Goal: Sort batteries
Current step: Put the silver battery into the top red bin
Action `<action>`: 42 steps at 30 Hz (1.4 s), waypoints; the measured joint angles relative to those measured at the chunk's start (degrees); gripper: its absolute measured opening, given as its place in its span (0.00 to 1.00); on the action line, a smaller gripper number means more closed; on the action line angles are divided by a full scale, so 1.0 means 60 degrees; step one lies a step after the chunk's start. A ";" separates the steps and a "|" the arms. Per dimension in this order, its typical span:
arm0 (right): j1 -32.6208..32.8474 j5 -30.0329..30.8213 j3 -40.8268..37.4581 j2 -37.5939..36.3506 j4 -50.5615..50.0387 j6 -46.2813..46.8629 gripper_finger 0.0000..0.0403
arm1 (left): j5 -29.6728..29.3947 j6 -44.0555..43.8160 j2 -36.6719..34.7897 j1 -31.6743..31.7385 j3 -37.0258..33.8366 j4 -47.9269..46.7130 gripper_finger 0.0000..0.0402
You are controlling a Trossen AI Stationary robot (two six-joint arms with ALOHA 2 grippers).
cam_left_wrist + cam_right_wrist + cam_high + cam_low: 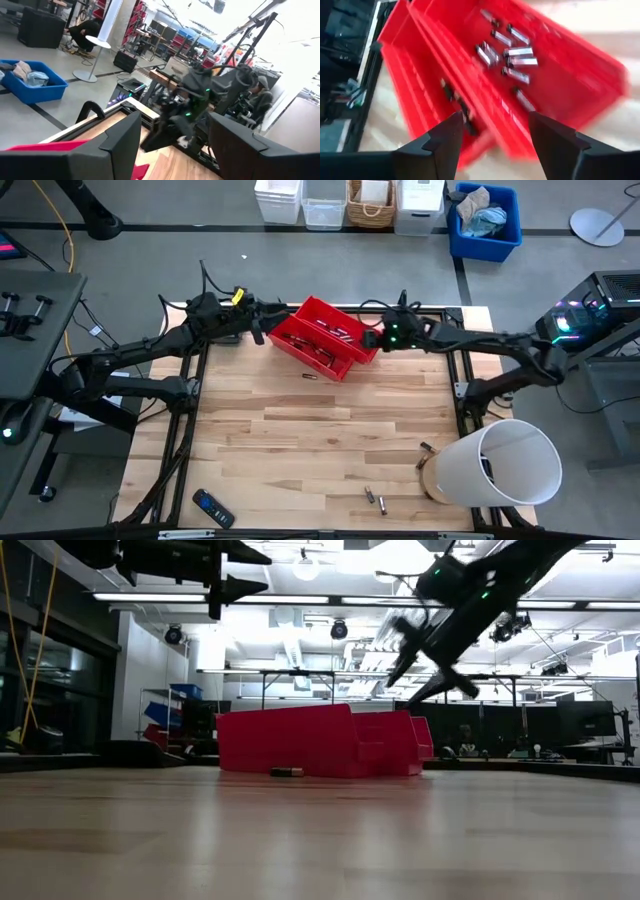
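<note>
Two red bins (322, 338) stand side by side at the table's far middle. In the right wrist view one bin (570, 85) holds several silver batteries (512, 57), and the other bin (415, 75) holds a few darker ones (462, 110). My right gripper (492, 137) hangs open above the bins, slanting down, with nothing between its fingers; it also shows over their right end (372, 340). My left gripper (262, 330) stands open and level above the bins' left end, holding nothing. Loose batteries lie in front of the bins (310, 376) and near the front edge (375, 500).
A large white cylinder (497, 465) stands upright at the table's near right corner, with a battery (426, 448) beside it. A black remote control (212, 508) lies near the front left. The table's bare wooden middle (300, 440) lies between them.
</note>
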 joint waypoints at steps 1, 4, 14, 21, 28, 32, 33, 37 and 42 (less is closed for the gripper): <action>0.0046 -0.0142 0.0000 -0.0288 -0.0382 0.0070 0.55 | -0.0053 0.0002 0.0000 0.0002 0.0002 0.0000 0.53; 0.0496 -0.0207 0.0007 -0.1101 -0.1896 0.0345 0.55 | -0.0157 0.0004 0.0000 0.0002 0.0002 0.0000 0.53; 0.4164 -0.2723 0.0005 -0.1276 -0.4392 0.1757 0.56 | -0.0161 0.0016 0.0000 0.0005 0.0002 -0.0006 0.53; 0.6312 -0.3995 0.0007 0.0476 -0.2190 0.3207 0.56 | -0.0161 0.0020 0.0000 0.0005 0.0002 -0.0006 0.53; 0.7292 -0.5009 0.1828 0.2576 -0.3773 0.1928 0.56 | -0.0154 0.0020 0.0000 0.0005 0.0002 -0.0011 0.53; 0.7914 -0.6279 0.3189 0.3843 -0.4582 0.1787 0.56 | -0.0150 0.0020 0.0000 0.0005 0.0002 -0.0011 0.53; 0.8098 -0.6571 0.3384 0.4137 -0.4603 0.1939 0.56 | -0.0150 0.0019 0.0000 0.0005 0.0002 -0.0011 0.53; 0.8864 -0.6890 0.3881 0.5062 -0.4492 0.2454 0.56 | -0.0146 0.0020 0.0000 0.0005 0.0002 -0.0011 0.53; 0.9378 -0.7036 0.4115 0.5860 -0.4348 0.3772 0.56 | -0.0124 0.0053 0.0000 0.0005 0.0002 -0.0012 0.53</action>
